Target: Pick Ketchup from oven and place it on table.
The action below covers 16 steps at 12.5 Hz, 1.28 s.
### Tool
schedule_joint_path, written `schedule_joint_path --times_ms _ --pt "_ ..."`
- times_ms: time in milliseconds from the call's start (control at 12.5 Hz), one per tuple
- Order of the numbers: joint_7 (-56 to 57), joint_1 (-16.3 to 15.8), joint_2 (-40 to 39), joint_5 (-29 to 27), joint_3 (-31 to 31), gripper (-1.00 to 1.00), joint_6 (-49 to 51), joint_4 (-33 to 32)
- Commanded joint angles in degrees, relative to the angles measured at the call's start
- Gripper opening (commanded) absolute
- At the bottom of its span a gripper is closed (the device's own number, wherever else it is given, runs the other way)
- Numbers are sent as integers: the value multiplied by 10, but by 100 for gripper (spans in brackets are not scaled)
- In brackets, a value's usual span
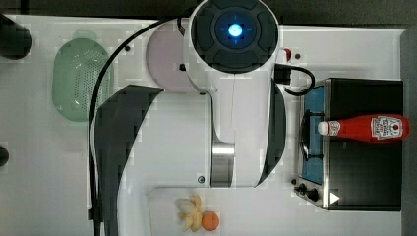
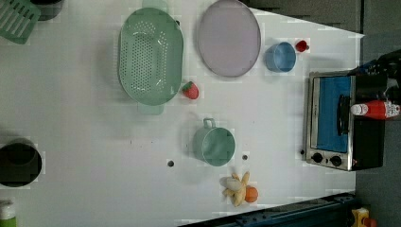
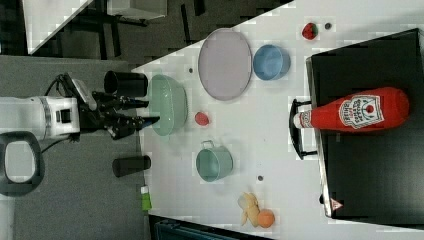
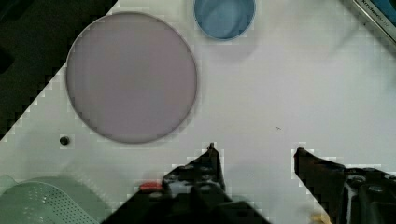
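1. The Ketchup (image 1: 366, 128) lies on its side on the black top of the oven (image 1: 366, 187), not inside it.
2. In the top view its long axis runs left to right. The white cap points to the top view's left, toward the oven's front edge, and the bottle's base points to the top view's right.
3. The cap end reaches just over the front edge, above the bar handle and the blue-tinted door, as the left view (image 2: 376, 109) and the right view (image 3: 352, 116) also show.
4. The label faces upward in the right view.
5. The oven stands on the white surface (image 2: 94, 142) at the left view's right, its door shut and its knobs toward the left view's bottom.
6. The hand (image 4: 254, 156) hangs above the surface with its two dark fingers spread apart and nothing between them; bare surface shows through the gap.
7. In the right view the hand (image 3: 142, 112) sits at the right view's left, its fingers pointing toward the green colander (image 3: 170, 105), well apart from the oven and the bottle.
8. In the top view the white arm (image 1: 233, 98) covers the middle of the surface, to the top view's left of the oven.
9. Under the wrist lie a lilac plate (image 4: 130, 77) and a blue bowl (image 4: 224, 17).
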<state>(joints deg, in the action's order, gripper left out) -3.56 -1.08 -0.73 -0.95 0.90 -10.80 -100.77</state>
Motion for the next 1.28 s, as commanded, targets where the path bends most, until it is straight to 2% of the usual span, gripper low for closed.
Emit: schedule_joint_path --times_ms 80,240,640,1280 --pt "-45 3 232 9 26 58 133 -108" --pt "-45 4 232 10 27 99 130 -107" --pt "-45 25 207 15 85 100 81 -107" --pt "-35 41 79 14 268 100 -77 -101"
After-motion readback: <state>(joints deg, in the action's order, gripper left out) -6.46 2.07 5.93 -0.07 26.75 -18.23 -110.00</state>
